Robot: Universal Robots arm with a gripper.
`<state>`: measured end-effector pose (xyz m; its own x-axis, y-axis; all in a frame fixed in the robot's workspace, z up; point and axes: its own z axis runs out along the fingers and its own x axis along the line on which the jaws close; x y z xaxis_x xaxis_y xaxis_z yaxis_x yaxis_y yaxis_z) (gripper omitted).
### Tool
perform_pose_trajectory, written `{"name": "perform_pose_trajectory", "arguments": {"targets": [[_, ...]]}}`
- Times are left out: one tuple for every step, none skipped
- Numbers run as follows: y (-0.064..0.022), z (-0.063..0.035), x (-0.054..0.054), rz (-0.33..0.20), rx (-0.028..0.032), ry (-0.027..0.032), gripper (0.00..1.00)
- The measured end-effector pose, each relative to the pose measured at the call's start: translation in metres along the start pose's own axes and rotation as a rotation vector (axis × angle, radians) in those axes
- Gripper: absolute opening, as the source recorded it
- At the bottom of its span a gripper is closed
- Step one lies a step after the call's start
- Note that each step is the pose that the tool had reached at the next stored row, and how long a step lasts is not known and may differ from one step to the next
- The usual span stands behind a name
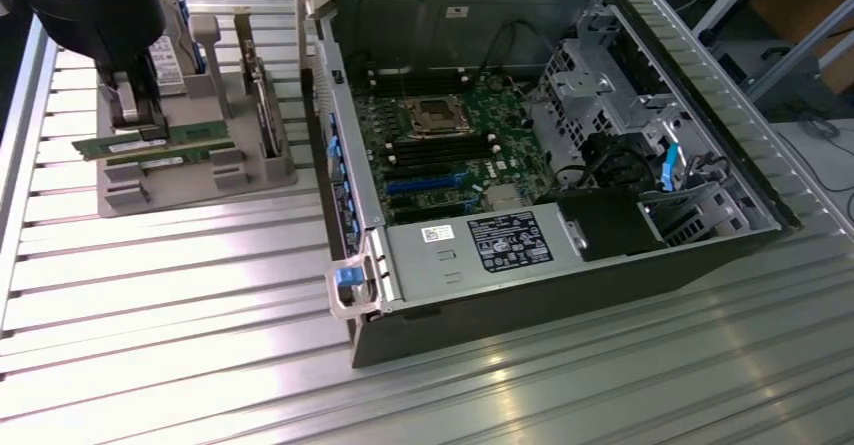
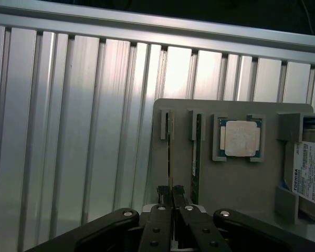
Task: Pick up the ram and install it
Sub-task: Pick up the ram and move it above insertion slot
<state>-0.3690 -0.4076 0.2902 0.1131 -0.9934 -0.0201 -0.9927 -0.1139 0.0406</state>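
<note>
The pincer (image 2: 171,197) is clamped on the upper edge of the ram (image 2: 169,149), which is lifted clear above a grey holder (image 2: 241,184) near the table's (image 1: 200,295) edge at the exterior view's left. The stick is probably light, stiff and fragile, so it is best held mid-length by its bare edge. The wrist view shows the second ram (image 2: 198,152) and the processor (image 2: 240,137), and the exterior view shows the open computer case (image 1: 561,295).
</note>
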Motion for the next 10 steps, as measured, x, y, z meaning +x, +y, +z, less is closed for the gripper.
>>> {"name": "perform_pose_trajectory", "arguments": {"targets": [[0.0,-0.0004,0.0,0.0,0.0,0.0,0.12],[0.0,-0.0009,0.0,0.0,-0.0001,0.0,0.12],[0.0001,-0.0015,0.0,0.0,0.0,0.0,0.12],[0.0001,-0.0021,0.0,0.0,0.0,0.0,0.12],[0.0001,-0.003,-0.0001,0.0,0.0001,0.0,0.12],[0.0001,-0.0038,-0.0001,0.0,0.0001,0.0,0.12],[0.0002,-0.0045,-0.0001,0.0,0.0001,0.0,0.12],[0.0002,-0.0051,-0.0001,0.0,0.0002,0.0,0.12],[0.0002,-0.0056,-0.0001,0.0,0.0001,0.0,0.12],[0.0002,-0.006,-0.0001,0.0,0.0002,-0.0001,0.12]]}}
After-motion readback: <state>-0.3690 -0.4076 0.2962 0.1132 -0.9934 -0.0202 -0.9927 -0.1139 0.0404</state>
